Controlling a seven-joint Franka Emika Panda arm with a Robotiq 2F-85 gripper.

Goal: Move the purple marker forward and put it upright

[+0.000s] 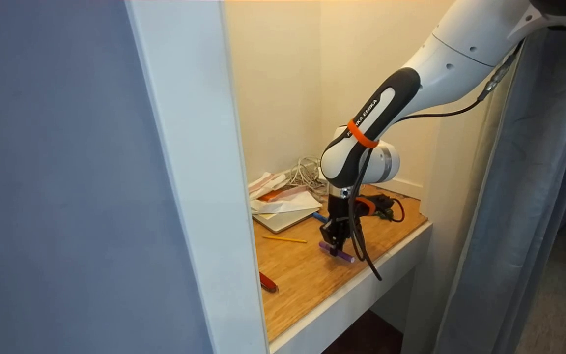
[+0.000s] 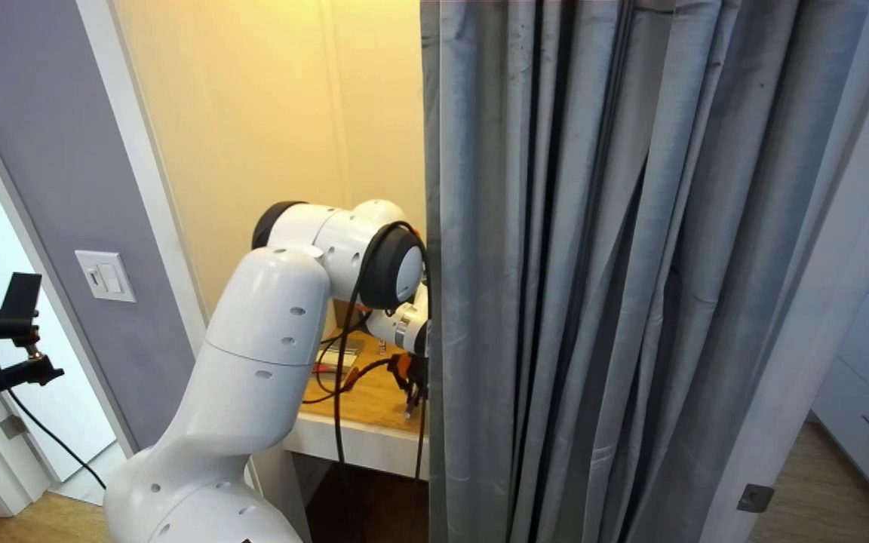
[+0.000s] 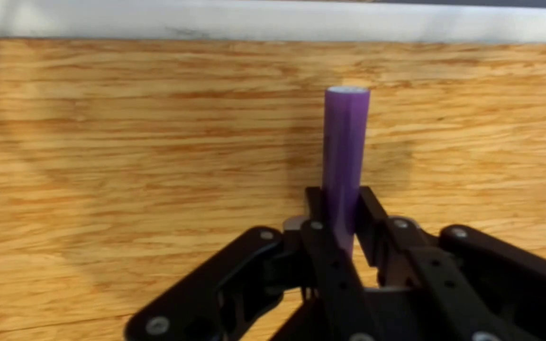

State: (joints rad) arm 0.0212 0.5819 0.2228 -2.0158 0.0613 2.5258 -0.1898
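Note:
The purple marker (image 1: 346,257) is a slim purple stick with a pale end. My gripper (image 1: 334,250) is shut on it near its middle, with a black finger on each side. In the wrist view the marker (image 3: 346,137) lies between the fingertips (image 3: 341,206), its pale end pointing toward the table's white edge. It lies across the fingers, about level and not upright. It appears to be a little above the wooden table, with shadow beneath. In an exterior view only the marker's end (image 2: 409,414) shows below the gripper (image 2: 415,392), partly cut off by the curtain.
A yellow pencil (image 1: 284,239) and a red item (image 1: 268,282) lie on the table. Papers lie on a flat grey device (image 1: 283,225), with a blue item (image 1: 319,217) beside it and cables (image 1: 305,173) behind. The white front edge (image 1: 347,299) is close. A grey curtain (image 2: 555,264) hangs at the opening.

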